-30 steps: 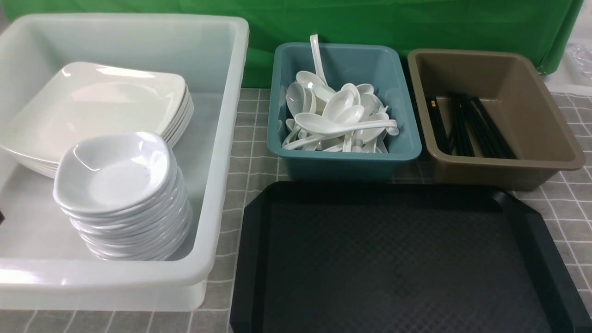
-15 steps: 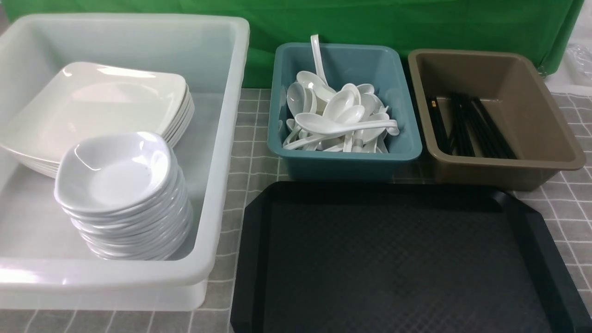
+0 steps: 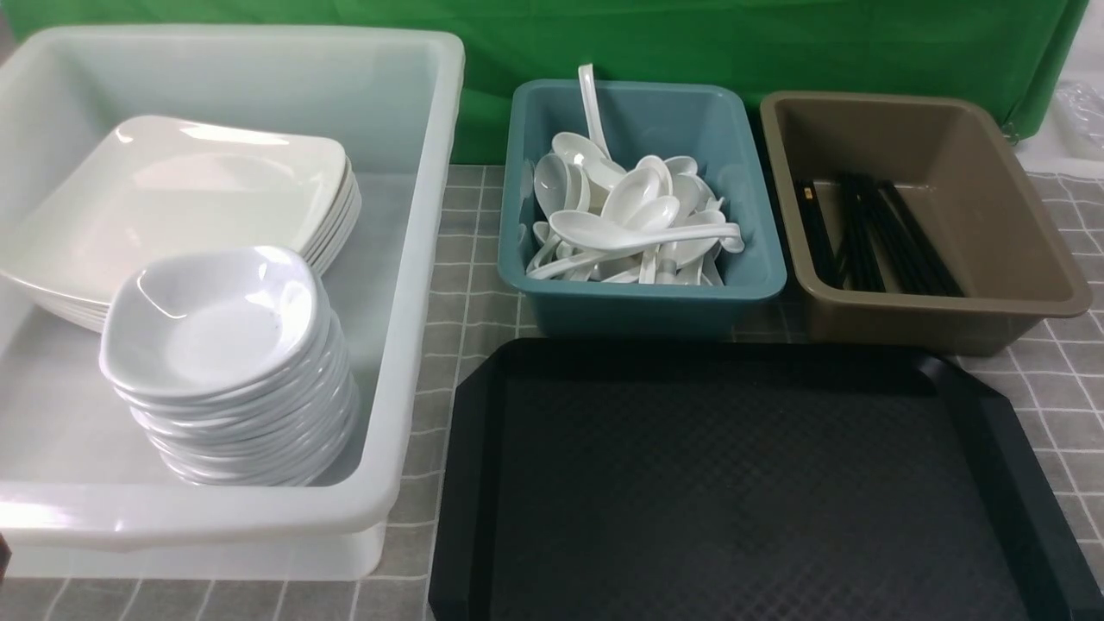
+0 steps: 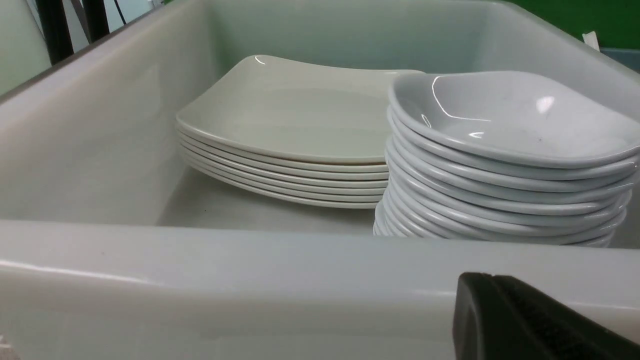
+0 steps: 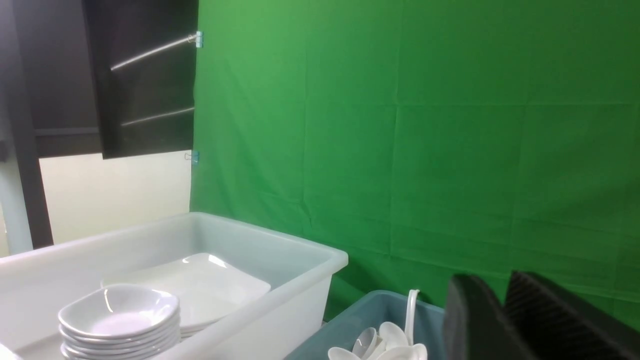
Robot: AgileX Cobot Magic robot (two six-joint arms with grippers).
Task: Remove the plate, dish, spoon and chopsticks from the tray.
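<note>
1. Tray: nearest the robot and right of centre, its patterned floor holding nothing, so by the look of it no pickup remains.
2. Plate: top of a stack at the far left of the white tub; the dish crowns a taller stack just in front of it, the two stacks touching or nearly so.
3. Spoon: lies across a heap of its fellows in the teal tub, beyond the tray.
4. Chopsticks: on the floor of the brown tub, long axis running away from the robot.
5. Left gripper: jaws together and holding nothing, just outside the white tub's near wall, facing both stacks; this arm is the nearer to plate and dish.
6. Right gripper: jaws a little apart and holding nothing (a narrow gap shows between the black fingers), raised and looking over the teal tub toward the white tub.
7. Surface and room: grey checked cloth under everything, tubs close together, green backdrop behind; only the left gripper's tip appears in the front view, at its left edge.
</note>
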